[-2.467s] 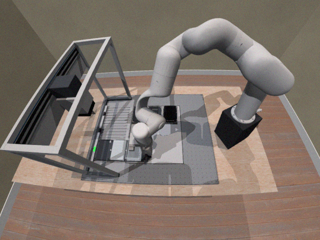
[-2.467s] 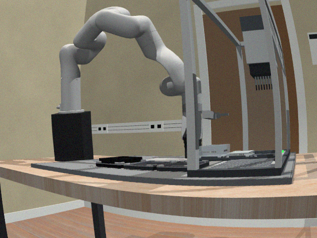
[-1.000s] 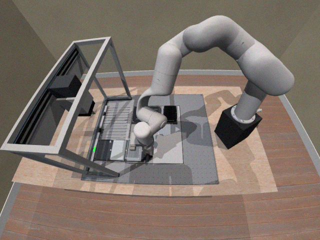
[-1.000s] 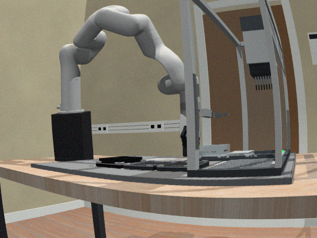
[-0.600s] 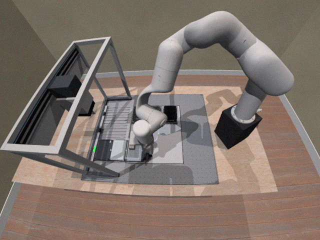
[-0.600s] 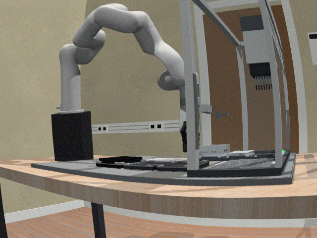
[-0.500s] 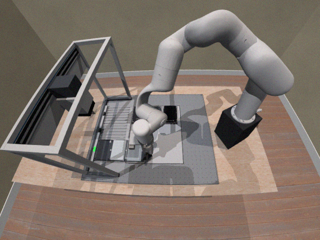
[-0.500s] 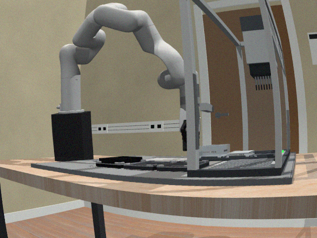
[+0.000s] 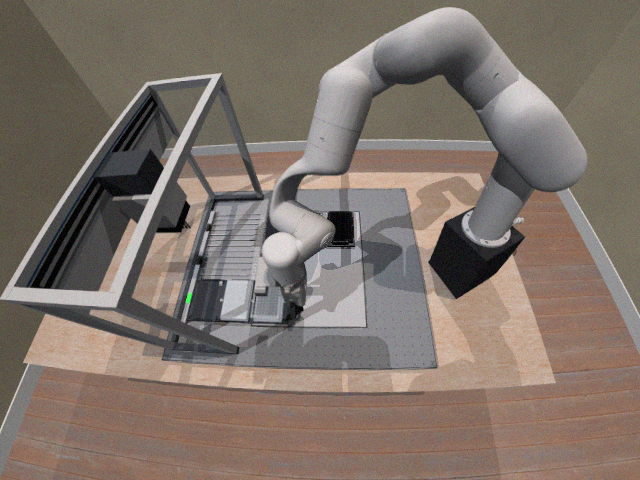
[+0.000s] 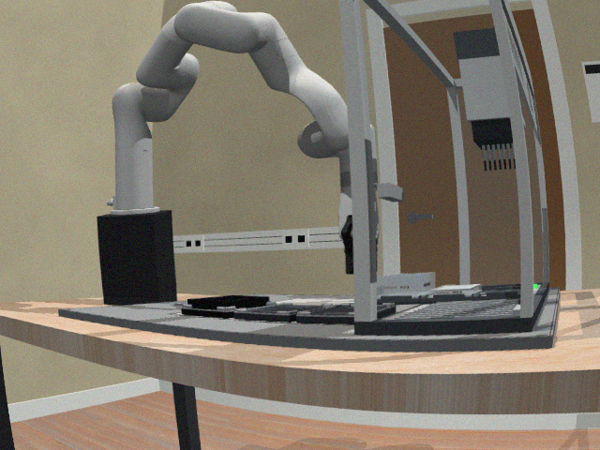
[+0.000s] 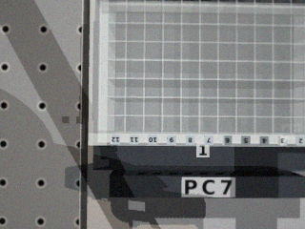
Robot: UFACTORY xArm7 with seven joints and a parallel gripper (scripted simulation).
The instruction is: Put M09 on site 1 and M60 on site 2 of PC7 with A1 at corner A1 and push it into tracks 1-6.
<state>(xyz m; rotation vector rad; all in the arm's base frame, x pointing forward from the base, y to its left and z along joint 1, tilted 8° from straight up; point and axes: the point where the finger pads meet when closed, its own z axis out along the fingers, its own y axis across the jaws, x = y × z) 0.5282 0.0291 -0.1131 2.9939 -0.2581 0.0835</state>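
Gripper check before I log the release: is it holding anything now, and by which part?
Nothing is held. The gripper hangs open above the handle end of carrier PC7, with the plate on site 1 below it.

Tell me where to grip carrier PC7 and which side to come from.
Grip PC7's dark handle bar, the raised strip bearing the PC7 label, just outboard of the site 1 plate. Come straight down from above with the open gripper, fingers spanning the bar's narrow width; the instrument frame crowds sideways approaches.
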